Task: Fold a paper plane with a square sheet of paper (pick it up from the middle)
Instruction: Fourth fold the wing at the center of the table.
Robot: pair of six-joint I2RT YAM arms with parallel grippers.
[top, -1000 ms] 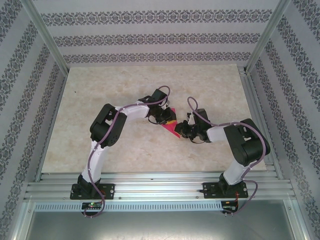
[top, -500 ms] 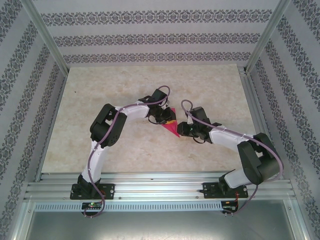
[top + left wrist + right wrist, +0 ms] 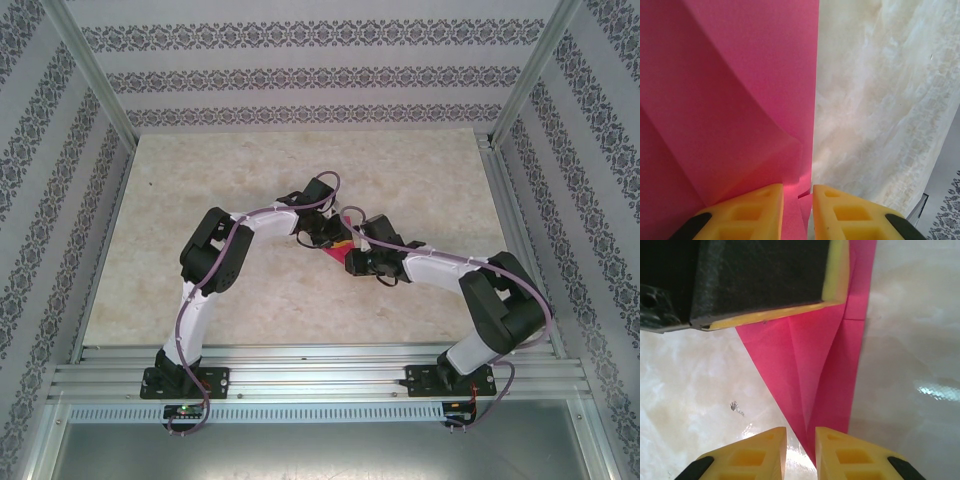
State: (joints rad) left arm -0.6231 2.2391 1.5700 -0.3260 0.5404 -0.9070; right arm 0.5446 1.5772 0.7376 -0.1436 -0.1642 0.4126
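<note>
The pink plane lies flat near the middle of the surface, slightly closer to the near edge than to the far one, with both claws meeting over it. It is a half-folded dart with one long straight edge, sharp creases and a narrow point.

The left claw sits on the plane's far-left part. In the left wrist view its yellow jaws stand narrow and almost closed, straddling the straight edge of the plane, where pink paper meets the pale marbled surface. A sliver of paper shows in the slit. I cannot tell whether it is pinched or merely pressed.

The right claw is at the plane's near-right end. In the right wrist view it is also narrow, and the tip of the plane runs into the gap between the jaws. Here too a grip cannot be confirmed. Across from it, a yellow pad of the left claw rests on the paper's wide end.

A small dark speck marks the surface beside the plane's slanted edge.
</note>
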